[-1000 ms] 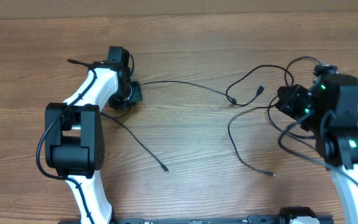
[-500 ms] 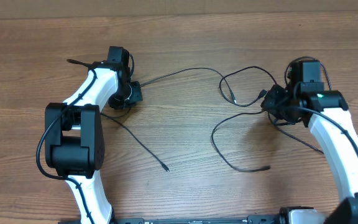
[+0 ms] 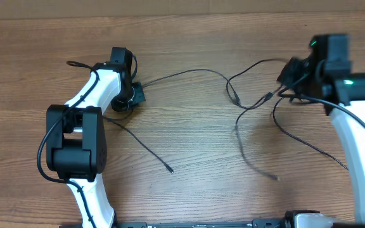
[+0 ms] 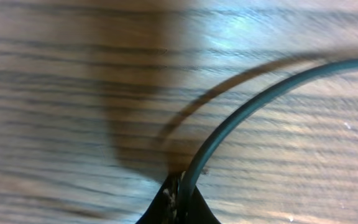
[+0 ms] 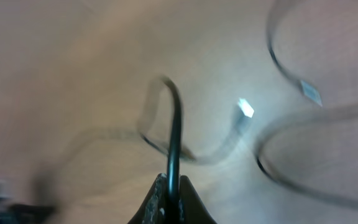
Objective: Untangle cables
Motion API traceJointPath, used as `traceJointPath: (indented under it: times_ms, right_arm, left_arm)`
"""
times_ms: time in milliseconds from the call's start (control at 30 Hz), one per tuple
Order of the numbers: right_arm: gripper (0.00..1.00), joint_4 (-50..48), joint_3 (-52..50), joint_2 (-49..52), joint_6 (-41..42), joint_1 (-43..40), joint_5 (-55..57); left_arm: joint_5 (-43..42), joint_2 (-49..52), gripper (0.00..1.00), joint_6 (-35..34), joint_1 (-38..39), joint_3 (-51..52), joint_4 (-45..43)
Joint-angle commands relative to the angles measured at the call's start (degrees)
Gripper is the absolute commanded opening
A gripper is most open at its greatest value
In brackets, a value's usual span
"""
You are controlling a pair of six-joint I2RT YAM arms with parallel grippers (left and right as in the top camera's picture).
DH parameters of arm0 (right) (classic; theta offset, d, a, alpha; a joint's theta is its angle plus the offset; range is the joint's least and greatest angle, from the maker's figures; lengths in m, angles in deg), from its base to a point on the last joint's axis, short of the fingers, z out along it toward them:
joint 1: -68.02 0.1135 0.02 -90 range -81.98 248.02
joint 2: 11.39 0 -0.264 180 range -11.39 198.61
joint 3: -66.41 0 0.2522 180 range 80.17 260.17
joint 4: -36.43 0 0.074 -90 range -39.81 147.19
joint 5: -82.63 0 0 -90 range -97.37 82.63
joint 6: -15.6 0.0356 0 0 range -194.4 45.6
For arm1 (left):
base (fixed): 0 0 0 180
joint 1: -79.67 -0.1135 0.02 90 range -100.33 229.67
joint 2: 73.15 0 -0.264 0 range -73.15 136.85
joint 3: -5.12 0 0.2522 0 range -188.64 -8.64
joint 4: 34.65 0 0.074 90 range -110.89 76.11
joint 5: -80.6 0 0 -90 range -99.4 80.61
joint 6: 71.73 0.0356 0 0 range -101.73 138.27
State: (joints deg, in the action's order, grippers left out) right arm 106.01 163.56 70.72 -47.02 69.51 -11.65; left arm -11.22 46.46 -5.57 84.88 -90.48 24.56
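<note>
Thin black flexible cables lie looped and crossed on the brown wooden worktop. Left of that crossing, the left claw is clamped on one strand. Right of it, the right claw is clamped on another, seemingly to draw the tangle apart.

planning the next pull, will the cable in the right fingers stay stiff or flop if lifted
Probably floppy: the cable bends sharply just above the right fingers and trails in loose curves over the table. Likely light, being so thin. Pulling may drag crossed loops.

R claw shifted farther out, dragging cables w/ it.
</note>
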Motion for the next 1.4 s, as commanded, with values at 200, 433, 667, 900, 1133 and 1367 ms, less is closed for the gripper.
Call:
traceJointPath:
  times_ms: [200,433,667,900,1133,1367]
  right_arm:
    - [0.04,0.2,6.69,-1.77,-1.68,-5.55,15.21]
    - [0.04,8.92,6.67,6.95,1.14,-9.51,15.17]
    - [0.06,15.96,6.67,15.39,1.11,-9.51,14.53]
    - [0.44,19.82,6.62,21.81,1.14,-9.51,14.51]
    - [1.0,19.98,6.6,21.88,1.11,-9.51,11.87]
    - [1.0,17.44,6.6,21.88,-1.7,-9.05,1.49]
  left_arm:
    - [8.22,5.64,0.04,-9.16,-5.07,3.82,3.43]
    - [8.17,5.64,0.04,-9.14,-5.14,3.82,3.37]
    - [8.17,5.64,0.04,-9.14,-5.14,3.82,3.32]
    - [8.17,5.64,0.04,-9.14,-5.14,3.82,3.08]
    - [8.17,5.64,0.04,-9.16,-5.14,3.82,2.93]
    - [8.17,5.64,0.04,-9.16,-5.14,3.82,2.67]
